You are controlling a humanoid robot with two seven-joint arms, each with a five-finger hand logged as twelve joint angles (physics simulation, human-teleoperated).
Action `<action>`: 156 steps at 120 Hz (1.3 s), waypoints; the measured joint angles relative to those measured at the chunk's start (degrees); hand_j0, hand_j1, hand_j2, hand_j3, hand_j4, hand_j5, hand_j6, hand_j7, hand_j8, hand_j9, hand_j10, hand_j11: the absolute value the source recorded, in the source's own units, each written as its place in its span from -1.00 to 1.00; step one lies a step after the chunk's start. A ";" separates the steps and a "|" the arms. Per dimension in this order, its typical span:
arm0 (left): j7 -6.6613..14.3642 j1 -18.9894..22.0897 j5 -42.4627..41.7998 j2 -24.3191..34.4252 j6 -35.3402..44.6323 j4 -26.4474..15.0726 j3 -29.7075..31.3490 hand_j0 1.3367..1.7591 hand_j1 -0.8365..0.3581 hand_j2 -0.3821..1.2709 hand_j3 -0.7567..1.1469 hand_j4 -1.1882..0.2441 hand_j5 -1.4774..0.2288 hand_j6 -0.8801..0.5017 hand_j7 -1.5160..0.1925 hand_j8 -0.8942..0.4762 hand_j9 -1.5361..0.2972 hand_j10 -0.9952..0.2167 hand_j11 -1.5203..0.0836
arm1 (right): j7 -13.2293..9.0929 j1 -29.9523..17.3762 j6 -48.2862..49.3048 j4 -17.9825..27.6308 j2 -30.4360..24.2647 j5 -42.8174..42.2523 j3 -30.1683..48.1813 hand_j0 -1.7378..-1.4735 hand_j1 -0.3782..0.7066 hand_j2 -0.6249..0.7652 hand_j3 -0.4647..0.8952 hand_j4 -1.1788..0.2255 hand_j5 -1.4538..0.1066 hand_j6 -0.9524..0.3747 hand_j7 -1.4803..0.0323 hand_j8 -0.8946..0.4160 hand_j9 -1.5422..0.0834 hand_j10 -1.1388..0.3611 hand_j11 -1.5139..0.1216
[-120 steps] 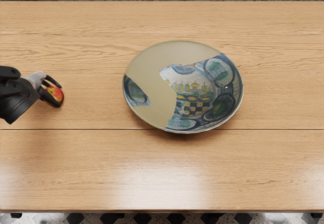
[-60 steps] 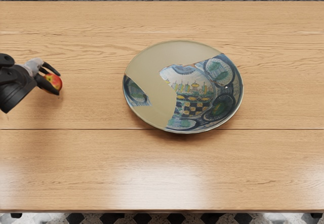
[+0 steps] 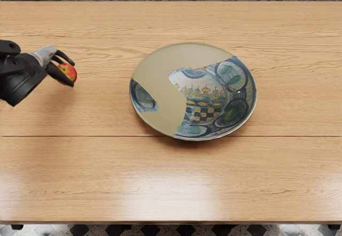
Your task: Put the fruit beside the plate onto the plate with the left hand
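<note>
A small red and yellow fruit (image 3: pixel 69 72) sits in the curled fingers of my left hand (image 3: pixel 57 68), which comes in from the left edge and hangs above the wooden table. The dark fingers wrap the fruit from above and below, hiding part of it. A large round plate (image 3: pixel 160 70) with a blue, green and yellow painted pattern lies near the table's middle, well to the right of the hand. A plain beige area covers the plate's upper left half. The right arm does not show.
The wooden table (image 3: pixel 171 177) spans the whole view, with a seam running across below the plate. A grey textured wall strip lies behind the far edge, and a patterned floor shows under the near edge.
My left hand has risen off the table with the fruit and moved up and to the right, toward the plate. The plate has not moved.
</note>
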 joint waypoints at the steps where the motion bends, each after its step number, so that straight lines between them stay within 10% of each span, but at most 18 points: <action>1: 0.01 -0.08 0.00 -0.15 0.01 -0.02 -0.04 0.52 -0.04 -0.34 -0.20 -0.11 -0.13 -0.38 -0.08 -0.34 -0.12 -0.27 -0.01 | 0.00 0.00 0.00 0.00 0.00 0.00 0.00 -0.40 -0.95 -0.10 -0.32 0.68 0.86 0.44 0.96 0.37 0.90 0.52 0.85; 156: 0.03 -2.64 -0.45 -14.76 0.06 -0.23 -10.68 0.52 -0.04 -0.31 -0.20 -0.11 -0.13 -0.45 -0.08 -0.33 -0.11 -0.27 -0.01 | 0.00 0.00 0.01 0.00 0.00 0.00 0.00 -0.40 -0.95 -0.10 -0.32 0.68 0.86 0.44 0.96 0.37 0.90 0.52 0.85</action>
